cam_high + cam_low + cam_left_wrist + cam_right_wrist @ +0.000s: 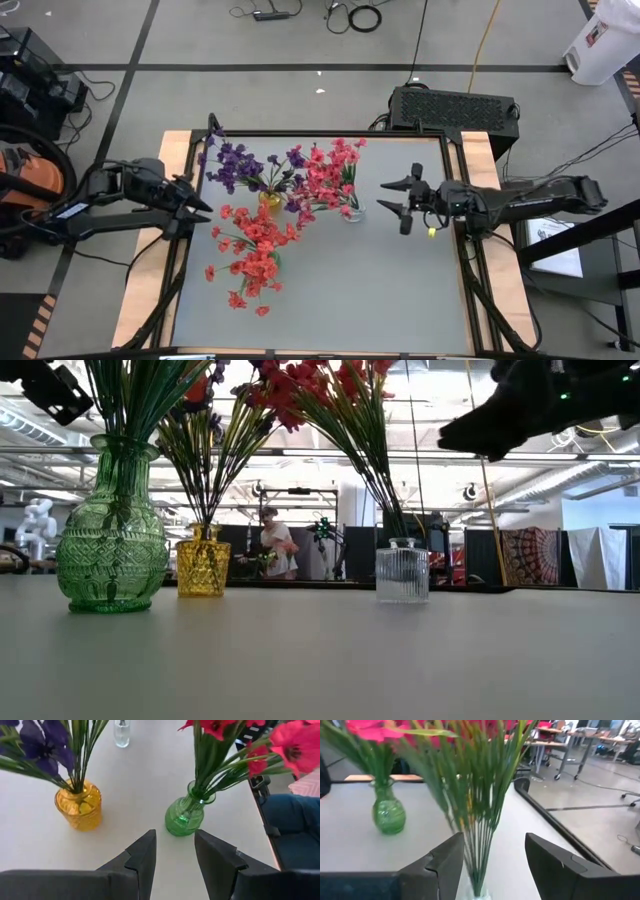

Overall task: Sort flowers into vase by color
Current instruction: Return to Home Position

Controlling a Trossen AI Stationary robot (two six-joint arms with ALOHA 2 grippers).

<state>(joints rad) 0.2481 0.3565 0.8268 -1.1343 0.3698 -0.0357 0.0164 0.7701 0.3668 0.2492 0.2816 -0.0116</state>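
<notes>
Beside 3 vases (110, 550) of flowers (255, 240), left gripper (200, 198) and right gripper (392, 198) gape.

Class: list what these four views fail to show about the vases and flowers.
High view: the green vase is hidden beneath its red flowers.
Low view: most blossoms are cut off by the top edge.
Right wrist view: the clear vase is mostly cut off by the bottom edge; only stems show.

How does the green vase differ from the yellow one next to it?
The green vase has a round belly and narrow neck; the yellow vase is a squat jar. The green vase holds red flowers, the yellow vase purple flowers. Both are patterned glass, standing upright.
</notes>
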